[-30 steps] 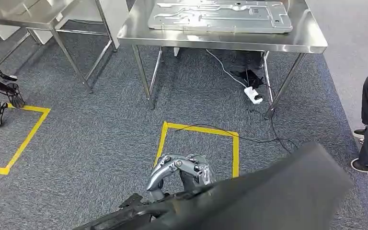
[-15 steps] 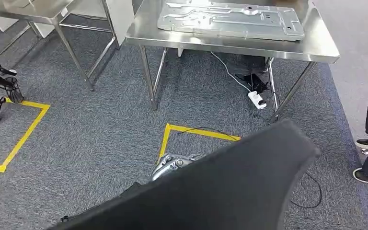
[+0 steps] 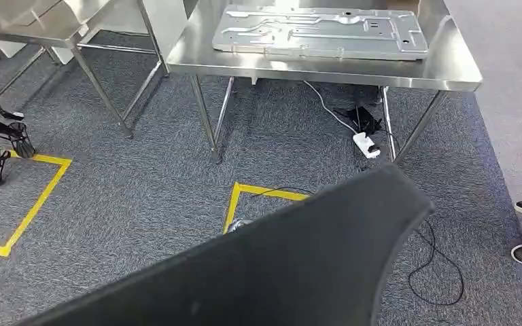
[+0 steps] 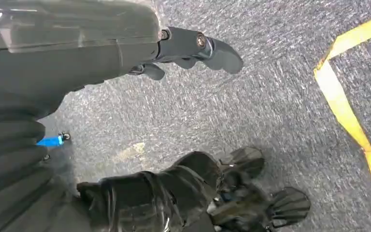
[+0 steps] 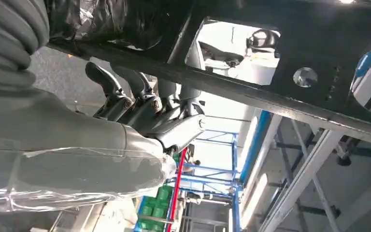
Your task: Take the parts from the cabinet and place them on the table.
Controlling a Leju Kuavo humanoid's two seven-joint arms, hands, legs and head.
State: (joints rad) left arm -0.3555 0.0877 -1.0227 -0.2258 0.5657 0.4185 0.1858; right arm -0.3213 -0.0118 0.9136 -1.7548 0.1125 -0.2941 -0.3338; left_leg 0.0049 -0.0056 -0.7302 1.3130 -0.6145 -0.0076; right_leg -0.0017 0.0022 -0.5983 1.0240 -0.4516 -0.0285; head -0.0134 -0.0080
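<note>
Steel table (image 3: 448,68) bears a metal panel (image 3: 319,30); right robot hand (image 5: 149,116) grips a black part (image 3: 279,265).

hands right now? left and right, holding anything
Left hand: cannot be told; its fingers hang over the carpet, contact with anything unclear.
Right hand: fingers gripping a bar of the black part.

Black part (image 3: 299,265) — large flat dark panel with a rounded corner, tilted, low in the head view above the carpet. Its underside (image 5: 290,72) has cutouts and a round hole. Silver stamped plate (image 3: 319,30) lies flat on the steel worktop (image 3: 448,68).
</note>
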